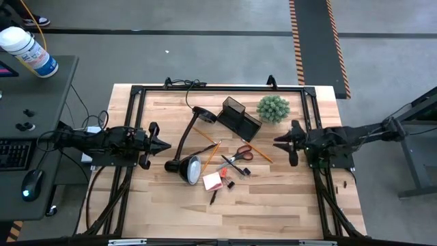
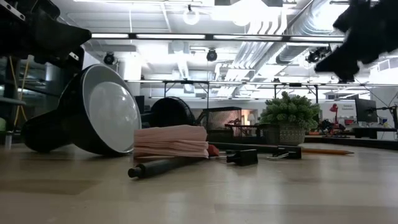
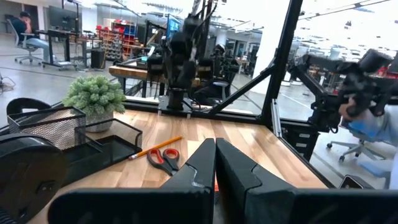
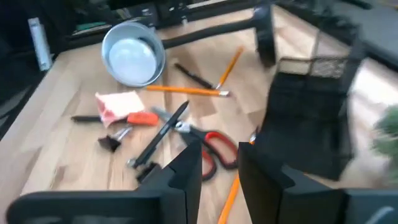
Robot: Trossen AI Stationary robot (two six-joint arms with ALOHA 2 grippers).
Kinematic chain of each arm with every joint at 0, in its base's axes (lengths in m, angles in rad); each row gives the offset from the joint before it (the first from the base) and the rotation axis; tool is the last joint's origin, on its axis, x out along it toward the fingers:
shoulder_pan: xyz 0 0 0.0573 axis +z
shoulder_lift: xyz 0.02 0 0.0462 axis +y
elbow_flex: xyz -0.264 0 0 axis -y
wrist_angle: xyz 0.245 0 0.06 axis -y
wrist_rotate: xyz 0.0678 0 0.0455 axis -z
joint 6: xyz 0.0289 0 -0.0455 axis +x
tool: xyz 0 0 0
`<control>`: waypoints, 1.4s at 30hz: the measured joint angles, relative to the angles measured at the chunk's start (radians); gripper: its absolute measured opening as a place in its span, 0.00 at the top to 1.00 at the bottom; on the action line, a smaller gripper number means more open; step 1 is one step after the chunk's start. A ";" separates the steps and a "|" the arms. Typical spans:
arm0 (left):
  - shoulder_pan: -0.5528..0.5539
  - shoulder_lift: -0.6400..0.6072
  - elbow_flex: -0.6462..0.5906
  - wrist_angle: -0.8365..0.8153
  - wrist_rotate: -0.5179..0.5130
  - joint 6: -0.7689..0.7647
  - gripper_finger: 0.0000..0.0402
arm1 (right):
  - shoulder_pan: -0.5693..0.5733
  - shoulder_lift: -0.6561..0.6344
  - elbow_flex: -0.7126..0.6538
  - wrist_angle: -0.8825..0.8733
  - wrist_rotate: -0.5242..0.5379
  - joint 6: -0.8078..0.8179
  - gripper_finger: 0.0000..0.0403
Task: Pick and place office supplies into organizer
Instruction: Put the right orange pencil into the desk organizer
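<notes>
Scissors [image 4: 208,144] look like a nearby target: they lie flat on the tabletop [image 1: 273,205] just ahead of the right gripper [image 4: 217,163], beyond a pencil and in front of the organizer [image 1: 239,117].

Right gripper's fingers stand apart with nothing between them, hovering above the tabletop near its right edge. My read: you're at the approach for a pick. Line the fingers across the handles or the blade pivot, not along the blades, and come down square so it doesn't skate on the wood. A black pen [image 4: 158,138] crosses right by the blades, so avoid pinching both.

Left gripper [image 1: 164,145] is closed, empty, parked at the left edge.

Further out: the other pencils [image 4: 186,91], the pink notepad [image 1: 212,180], binder clips [image 2: 244,157], then the lamp [image 1: 188,164] and the plant [image 1: 273,108]; leave those two alone.

Hard to tell:
- right wrist view is blurred toward the organizer; can't see what's inside it
- low view hides the scissors behind the notepad
- exact clip count is unclear
</notes>
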 joint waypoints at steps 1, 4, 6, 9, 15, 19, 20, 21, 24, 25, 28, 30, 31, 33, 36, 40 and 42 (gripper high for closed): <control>0.000 0.000 0.000 0.000 0.000 0.000 1.00 | 0.017 0.021 0.041 -0.037 0.024 0.015 0.77; 0.000 0.000 0.000 0.000 0.000 -0.002 1.00 | 0.074 0.073 0.122 -0.097 0.100 0.099 0.77; 0.000 0.000 0.000 0.000 0.000 -0.008 1.00 | 0.120 0.107 0.142 -0.104 0.157 0.170 0.77; 0.000 0.000 0.000 -0.001 0.000 -0.022 1.00 | 0.195 0.170 0.165 -0.143 0.228 0.274 0.77; 0.000 0.000 0.000 -0.002 -0.031 -0.033 1.00 | 0.329 0.327 0.286 -0.269 0.400 0.437 0.77; 0.000 0.021 0.003 -0.027 -0.097 -0.069 1.00 | 0.400 0.445 0.348 -0.358 0.484 0.554 0.77; 0.000 0.034 0.012 -0.046 -0.097 -0.070 1.00 | 0.415 0.470 0.353 -0.368 0.502 0.587 0.77; 0.000 0.052 0.028 -0.070 -0.097 -0.071 1.00 | 0.427 0.496 0.354 -0.375 0.515 0.620 0.77; 0.000 0.121 0.098 -0.143 -0.097 -0.071 1.00 | 0.460 0.568 0.352 -0.386 0.533 0.709 0.77; 0.000 0.150 0.125 -0.154 -0.097 -0.071 1.00 | 0.468 0.588 0.352 -0.381 0.543 0.734 0.77; 0.000 0.251 0.228 -0.179 -0.086 -0.038 1.00 | 0.483 0.646 0.353 -0.362 0.547 0.782 0.77; 0.000 0.329 0.294 -0.209 -0.071 0.000 1.00 | 0.491 0.680 0.353 -0.340 0.548 0.801 0.77; 0.000 0.369 0.324 -0.228 -0.067 0.016 1.00 | 0.493 0.697 0.353 -0.323 0.550 0.806 0.77; 0.000 0.445 0.378 -0.256 -0.057 0.050 1.00 | 0.494 0.736 0.351 -0.285 0.549 0.813 0.77; 0.000 0.548 0.427 -0.260 -0.017 0.063 1.00 | 0.499 0.788 0.320 -0.185 0.545 0.819 0.77; 0.000 0.636 0.439 -0.186 0.127 0.130 1.00 | 0.513 0.837 0.273 -0.122 0.517 0.873 0.77; 0.000 0.667 0.439 -0.178 0.163 0.160 1.00 | 0.519 0.849 0.246 -0.084 0.505 0.889 0.77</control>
